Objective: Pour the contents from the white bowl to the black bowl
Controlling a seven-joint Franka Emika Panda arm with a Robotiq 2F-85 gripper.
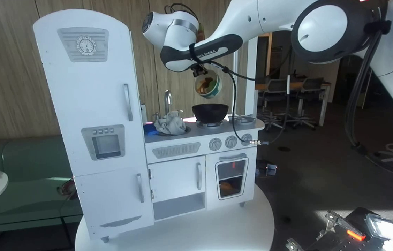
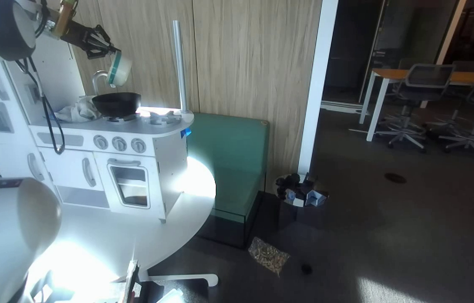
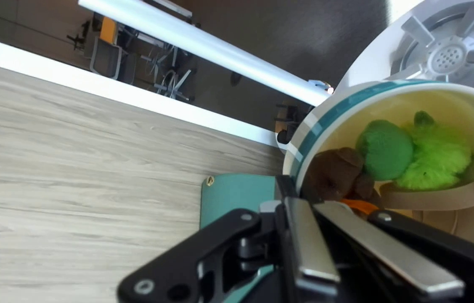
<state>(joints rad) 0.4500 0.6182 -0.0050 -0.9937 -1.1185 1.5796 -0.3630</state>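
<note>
The white bowl (image 1: 218, 86) has a teal band and hangs tilted on its side in the air; it also shows in an exterior view (image 2: 122, 71) and the wrist view (image 3: 319, 122). Inside lie a green ball (image 3: 385, 148), a fuzzy bright green ball (image 3: 438, 162), brown pieces (image 3: 332, 173), an orange piece (image 3: 359, 205) and a tan piece (image 3: 432, 198). My gripper (image 3: 297, 194) is shut on the bowl's rim, seen also in an exterior view (image 2: 115, 50). The black bowl (image 1: 210, 112) stands upright on a stove burner just below the white bowl, apart from it (image 2: 117, 104); its inside is hidden.
The toy kitchen has a tall fridge (image 1: 88, 87) beside the counter. A faucet (image 1: 167, 101) and a grey cloth (image 1: 171, 123) in the sink are beside the black bowl. A metal pole (image 2: 179, 67) rises at the counter's end. A wood wall (image 2: 237, 63) stands behind.
</note>
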